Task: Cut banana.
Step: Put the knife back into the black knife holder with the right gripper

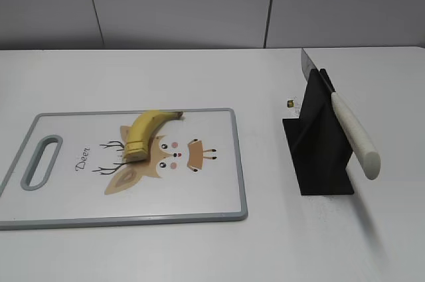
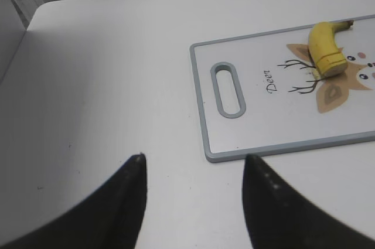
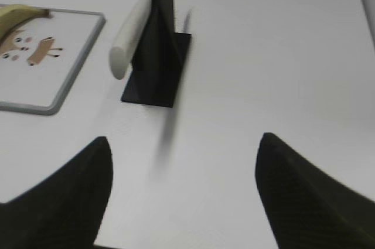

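Banana (image 1: 143,133) lies on the cutting board (image 1: 212,189), left of centre on the table (image 1: 199,249), across the deer print, with its dark stem toward the far right and its blunt cut face toward the near left. Well apart to the right stands a black knife stand (image 1: 319,156), and the knife (image 1: 345,126) rests slanted in it, white handle jutting toward the near right, blade pointing to the far side.

Neither arm shows in the exterior view. The left gripper (image 2: 193,202) hangs over bare table to the left of the board, fingers spread and empty. The right gripper (image 3: 181,196) hangs on the near side of the stand, also spread wide with nothing between its fingers.

Nothing is grasped, so the task looks to be at its very start: fetching the knife. The next move likely calls for the right gripper to reach the handle and close on it, while the left goes to steady the banana.
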